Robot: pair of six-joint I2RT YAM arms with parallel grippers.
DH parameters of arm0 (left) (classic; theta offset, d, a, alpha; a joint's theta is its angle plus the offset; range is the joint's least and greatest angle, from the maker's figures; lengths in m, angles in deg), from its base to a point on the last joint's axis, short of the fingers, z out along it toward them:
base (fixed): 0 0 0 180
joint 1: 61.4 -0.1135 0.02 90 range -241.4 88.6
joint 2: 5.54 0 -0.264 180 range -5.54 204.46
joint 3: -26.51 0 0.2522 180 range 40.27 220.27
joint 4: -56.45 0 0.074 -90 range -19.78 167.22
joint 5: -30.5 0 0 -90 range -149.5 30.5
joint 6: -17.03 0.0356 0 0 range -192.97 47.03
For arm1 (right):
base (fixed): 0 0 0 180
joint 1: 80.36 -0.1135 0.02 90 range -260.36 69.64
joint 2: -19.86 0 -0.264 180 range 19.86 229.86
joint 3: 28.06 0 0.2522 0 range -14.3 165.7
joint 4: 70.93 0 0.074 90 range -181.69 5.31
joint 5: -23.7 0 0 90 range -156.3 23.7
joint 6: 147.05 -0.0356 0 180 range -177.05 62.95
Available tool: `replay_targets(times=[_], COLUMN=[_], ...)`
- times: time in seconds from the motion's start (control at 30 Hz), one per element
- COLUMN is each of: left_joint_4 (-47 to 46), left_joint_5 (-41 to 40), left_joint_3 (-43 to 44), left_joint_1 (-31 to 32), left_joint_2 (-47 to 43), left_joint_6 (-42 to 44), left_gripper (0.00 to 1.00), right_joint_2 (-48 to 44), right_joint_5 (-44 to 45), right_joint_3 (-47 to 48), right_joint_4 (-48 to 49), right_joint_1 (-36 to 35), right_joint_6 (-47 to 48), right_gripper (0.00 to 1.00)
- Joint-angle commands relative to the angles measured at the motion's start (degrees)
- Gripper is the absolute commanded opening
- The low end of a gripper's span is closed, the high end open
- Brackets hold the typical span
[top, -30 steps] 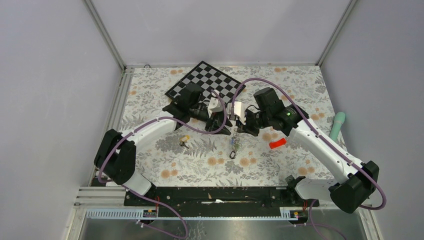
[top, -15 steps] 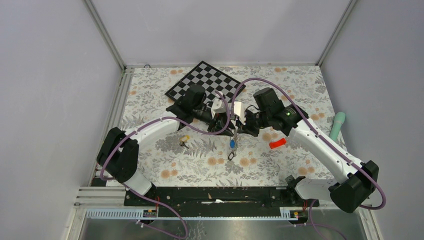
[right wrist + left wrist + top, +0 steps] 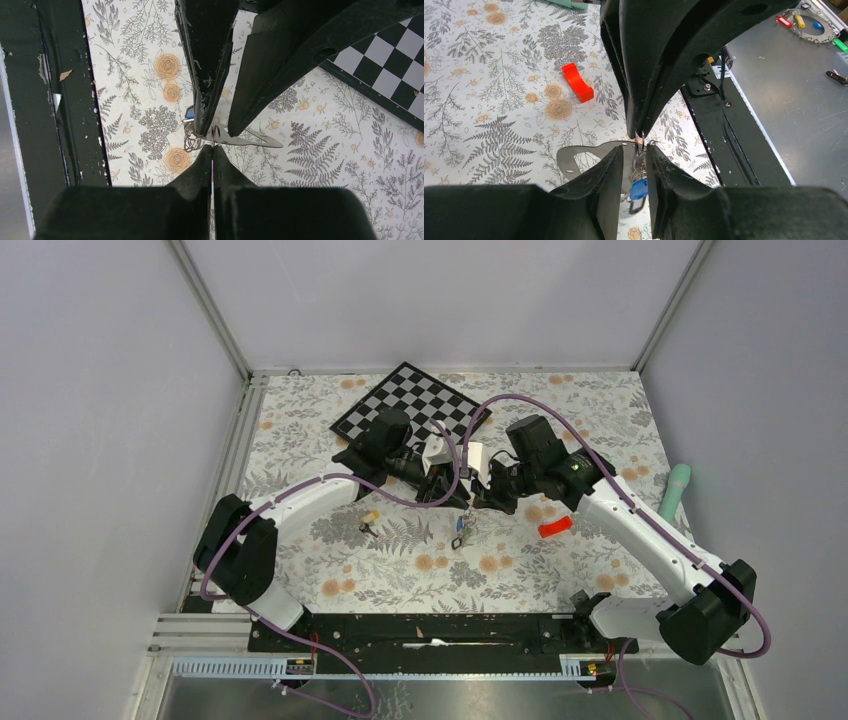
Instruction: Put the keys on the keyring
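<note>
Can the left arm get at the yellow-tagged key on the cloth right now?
Probably yes: the yellow-tagged key lies uncovered close to that arm, though the left pincer is busy at the keyring.

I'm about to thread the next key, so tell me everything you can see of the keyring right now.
The keyring is a flat, thin grey metal plate with a rounded outline and cut-out openings, held above the floral tablecloth between both arms. The right gripper, shut, pinches a small wire loop at its edge; the left gripper stands open either side of that loop. A blue-tagged key hangs below.
</note>
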Motion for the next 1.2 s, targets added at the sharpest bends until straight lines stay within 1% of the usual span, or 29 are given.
replay_targets(times=[0.0,0.47,0.5,0.53,0.6,0.67,0.7,0.73,0.77,0.83,0.87,0.9,1.03,1.17], left_joint_4=[-3.81,-7.45,-8.64,-9.94,-13.70,-19.97,-25.00,-31.74,-41.17,-60.78,-67.19,-70.28,-73.34,-80.39], left_joint_5=[1.62,2.64,2.98,3.25,4.14,4.93,5.34,5.57,5.48,3.51,2.37,1.42,-1.76,-4.26], left_joint_3=[1.94,1.30,1.02,0.59,-0.61,-2.86,-4.39,-6.27,-8.44,-12.49,-13.65,-14.13,-16.05,-19.01], left_joint_1=[1.19,1.81,1.80,1.83,1.79,1.63,1.32,0.96,0.40,-0.48,-0.75,-0.80,-0.63,-0.56], left_joint_2=[0.45,0.68,0.60,0.58,0.24,-0.20,-0.37,-0.59,-0.60,-0.16,0.22,0.24,-0.48,-0.53], left_joint_6=[-1.43,-5.23,-6.05,-7.11,-10.15,-16.01,-20.12,-25.90,-32.86,-46.65,-50.89,-53.60,-56.54,-60.11], left_gripper=[0.27,0.06,0.02,0.00,0.00,0.00,0.00,0.00,0.00,0.00,0.00,0.00,0.00,0.00], right_joint_2=[0.43,1.16,1.24,1.22,0.97,0.34,-0.05,-0.55,-1.10,-2.14,-2.72,-3.27,-4.97,-5.49], right_joint_5=[-1.54,-1.34,-1.20,-1.13,-0.85,-0.09,0.42,0.87,0.76,-0.83,-2.17,-3.81,-11.20,-16.91], right_joint_3=[1.58,1.78,1.66,1.61,1.40,0.92,0.57,0.22,-0.09,-0.43,-0.50,-0.63,-0.63,-0.58], right_joint_4=[1.56,2.47,2.67,2.96,3.61,4.66,5.31,6.08,6.88,8.03,8.57,9.23,10.09,9.78], right_joint_1=[-0.57,-0.54,-0.56,-0.50,-0.55,-0.44,-0.34,-0.05,0.48,2.18,3.30,4.53,9.13,10.44], right_joint_6=[-0.99,-2.66,-2.94,-3.28,-4.03,-4.84,-5.35,-5.96,-6.47,-7.91,-8.85,-9.91,-11.94,-11.78], right_gripper=[0.00,0.00,0.00,0.00,0.01,0.12,0.18,0.24,0.28,0.33,0.35,0.36,0.36,0.35])
